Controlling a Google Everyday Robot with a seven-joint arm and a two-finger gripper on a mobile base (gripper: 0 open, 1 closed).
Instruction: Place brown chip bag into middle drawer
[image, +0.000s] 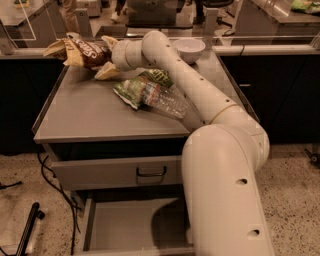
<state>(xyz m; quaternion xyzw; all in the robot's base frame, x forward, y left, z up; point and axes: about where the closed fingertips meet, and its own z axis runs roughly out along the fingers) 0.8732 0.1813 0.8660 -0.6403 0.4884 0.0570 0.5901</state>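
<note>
Reaching to the far-left corner of the grey surface (85, 117), the gripper (106, 56) is starting to close its fingers around the brown chip bag (82, 51), which still rests on that corner. A green chip bag (131, 90) and water bottle (167, 102) are lying nearby. Below, the middle drawer (127, 225) is standing open.

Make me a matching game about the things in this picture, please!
Things:
1. brown chip bag
2. white bowl
3. middle drawer
4. end effector

Clues:
A. pulled open, down low
B. at the chip bag, back left of the cabinet top
C. crinkled, with tan ends
D. behind the arm, at the back of the top

Pairs: 1-C, 2-D, 3-A, 4-B
</note>
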